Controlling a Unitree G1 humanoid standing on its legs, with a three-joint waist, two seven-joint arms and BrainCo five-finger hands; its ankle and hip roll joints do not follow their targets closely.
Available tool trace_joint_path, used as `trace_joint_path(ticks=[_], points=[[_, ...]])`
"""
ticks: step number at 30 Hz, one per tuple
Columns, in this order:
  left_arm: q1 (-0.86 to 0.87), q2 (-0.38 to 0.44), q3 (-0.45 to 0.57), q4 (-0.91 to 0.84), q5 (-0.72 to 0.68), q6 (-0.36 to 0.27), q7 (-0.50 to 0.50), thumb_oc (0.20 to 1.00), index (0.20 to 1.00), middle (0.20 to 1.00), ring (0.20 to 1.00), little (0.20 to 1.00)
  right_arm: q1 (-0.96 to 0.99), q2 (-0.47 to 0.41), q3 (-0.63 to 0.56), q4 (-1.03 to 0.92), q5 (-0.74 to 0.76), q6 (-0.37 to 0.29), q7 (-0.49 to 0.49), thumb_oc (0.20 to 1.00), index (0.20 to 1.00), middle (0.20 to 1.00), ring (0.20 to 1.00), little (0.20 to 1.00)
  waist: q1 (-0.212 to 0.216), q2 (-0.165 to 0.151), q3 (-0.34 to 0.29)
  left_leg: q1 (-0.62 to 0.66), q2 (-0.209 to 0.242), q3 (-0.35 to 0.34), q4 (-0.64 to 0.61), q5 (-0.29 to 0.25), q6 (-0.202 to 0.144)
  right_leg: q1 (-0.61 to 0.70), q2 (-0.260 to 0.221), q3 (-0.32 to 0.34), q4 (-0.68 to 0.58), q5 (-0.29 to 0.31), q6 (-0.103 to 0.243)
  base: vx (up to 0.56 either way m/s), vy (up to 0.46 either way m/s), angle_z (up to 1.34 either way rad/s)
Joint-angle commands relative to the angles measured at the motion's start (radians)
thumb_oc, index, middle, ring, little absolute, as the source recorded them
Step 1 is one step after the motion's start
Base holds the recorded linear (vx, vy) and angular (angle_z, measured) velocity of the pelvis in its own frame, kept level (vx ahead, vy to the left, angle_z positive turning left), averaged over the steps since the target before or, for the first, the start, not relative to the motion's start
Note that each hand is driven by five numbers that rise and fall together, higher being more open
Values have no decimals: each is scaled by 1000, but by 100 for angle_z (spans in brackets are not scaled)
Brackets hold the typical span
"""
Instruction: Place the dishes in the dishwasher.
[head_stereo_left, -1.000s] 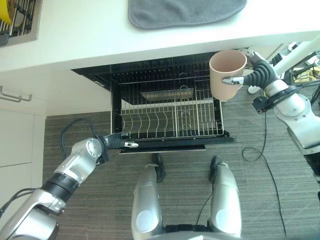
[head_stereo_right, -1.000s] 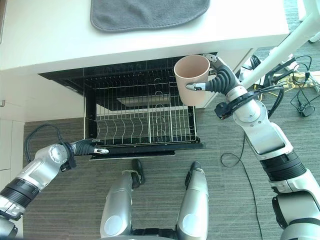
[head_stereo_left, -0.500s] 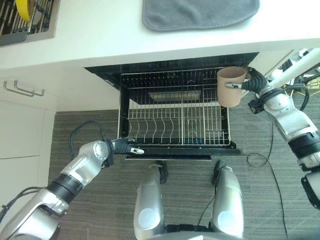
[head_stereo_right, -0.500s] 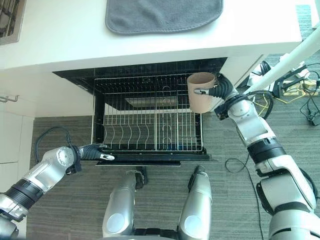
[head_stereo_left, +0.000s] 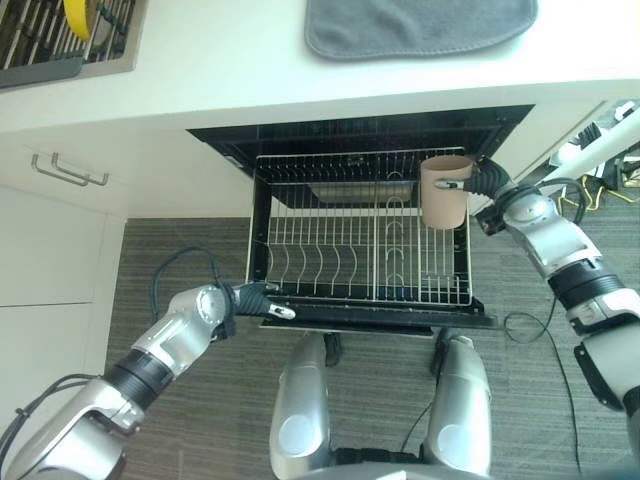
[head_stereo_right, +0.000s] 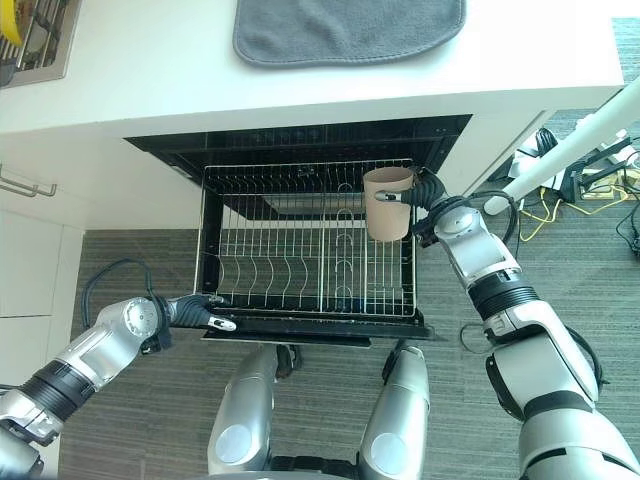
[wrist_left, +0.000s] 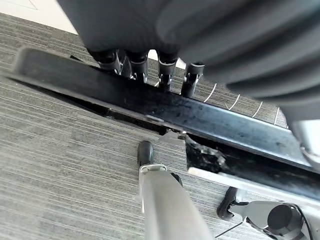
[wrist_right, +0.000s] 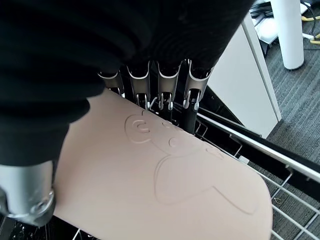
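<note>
- Your right robot hand (head_stereo_left: 487, 182) grips the beige cup (head_stereo_left: 445, 191), upright over the dishwasher rack (head_stereo_left: 330, 262)'s right side
- Lower it between the tines
- Left robot hand (head_stereo_left: 256, 298), fingers spread, is at the dishwasher door (head_stereo_left: 400, 316)'s edge

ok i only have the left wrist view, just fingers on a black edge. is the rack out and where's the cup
Observer: The rack is pulled out over the floor, and its visible tines hold no dishes.
Operator: and the cup
Observer: The pink cup is in the right hand, upright, over the rack's far right corner.
Operator: firm hold?
Observer: In the right wrist view the fingers curl round its side with the thumb opposite.
Operator: what's my left hand on
Observer: The left hand lies along the door's front left edge.
</note>
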Motion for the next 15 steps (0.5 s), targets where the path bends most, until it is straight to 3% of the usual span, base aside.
trace_joint_path(ticks=[1,15], points=[[123,4,-77,-42,-31,7,-69,1000,1000,1000,1000,1000,-78,0,-6,69,13,5,-34,200,200,200,200,200,42,16,-18,46,29,-50,3,-90,9,2,-11,-27,-40,9,-23,0,0,0],[97,-1,-83,-71,-47,20,-72,1000,1000,1000,1000,1000,-59,30,23,235,12,23,-44,200,200,200,200,200,54,21,-17,32,35,-62,28,-91,8,0,-24,-30,-19,8,-23,0,0,0]])
